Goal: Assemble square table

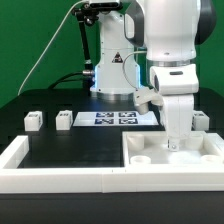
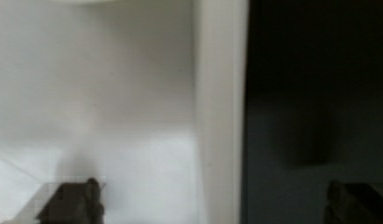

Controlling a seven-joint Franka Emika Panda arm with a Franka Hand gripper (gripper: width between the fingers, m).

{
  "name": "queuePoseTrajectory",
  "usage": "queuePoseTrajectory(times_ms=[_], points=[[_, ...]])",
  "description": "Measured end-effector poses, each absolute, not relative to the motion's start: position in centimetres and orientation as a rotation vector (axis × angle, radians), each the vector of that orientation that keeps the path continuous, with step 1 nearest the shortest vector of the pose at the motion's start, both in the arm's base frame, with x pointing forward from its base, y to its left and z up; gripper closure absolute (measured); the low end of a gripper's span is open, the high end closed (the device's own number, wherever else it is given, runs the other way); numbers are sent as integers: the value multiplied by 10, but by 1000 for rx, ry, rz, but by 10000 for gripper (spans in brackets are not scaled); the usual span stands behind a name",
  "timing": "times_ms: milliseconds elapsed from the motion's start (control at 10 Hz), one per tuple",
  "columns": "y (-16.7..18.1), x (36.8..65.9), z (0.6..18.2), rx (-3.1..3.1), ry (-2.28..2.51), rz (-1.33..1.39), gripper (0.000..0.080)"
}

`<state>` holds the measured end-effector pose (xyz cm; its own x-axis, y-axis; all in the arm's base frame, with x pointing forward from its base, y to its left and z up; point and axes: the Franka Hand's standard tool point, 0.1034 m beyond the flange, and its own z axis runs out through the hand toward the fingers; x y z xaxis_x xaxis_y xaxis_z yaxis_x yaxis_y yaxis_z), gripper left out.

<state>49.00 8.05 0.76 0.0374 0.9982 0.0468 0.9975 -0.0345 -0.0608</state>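
The square table top (image 1: pixel 150 152), white with a raised rim, lies at the front on the exterior view's right. My gripper (image 1: pixel 176 138) hangs straight down over its far edge. In the wrist view my gripper (image 2: pixel 214 203) is open, with its dark fingertips (image 2: pixel 71 202) wide apart. The top's white floor (image 2: pixel 99 110) and its raised rim (image 2: pixel 220 100) run between them, with dark table on the other side. Nothing is held. Small white legs lie on the black table: two on the exterior view's left (image 1: pixel 33 119) (image 1: pixel 65 118) and one on the right (image 1: pixel 201 120).
The marker board (image 1: pixel 115 118) lies flat in front of the robot's base (image 1: pixel 112 75). A long white border wall (image 1: pixel 60 168) runs along the front and up the exterior view's left side. A black stand and cables rise at the back.
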Motion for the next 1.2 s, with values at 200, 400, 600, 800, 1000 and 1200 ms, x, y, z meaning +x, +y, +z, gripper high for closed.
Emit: queuePoseTrajectory(times_ms=[200, 400, 600, 800, 1000, 1200], points=[[80, 490, 7, -2207, -2127, 13, 153], [83, 492, 23, -2300, -2056, -3, 151], [89, 483, 42, -2464, -1888, -10, 151], [101, 474, 53, -2568, -1761, -9, 151], [100, 472, 51, -2582, -1738, -2, 151], [101, 472, 51, -2633, -1657, 0, 151]])
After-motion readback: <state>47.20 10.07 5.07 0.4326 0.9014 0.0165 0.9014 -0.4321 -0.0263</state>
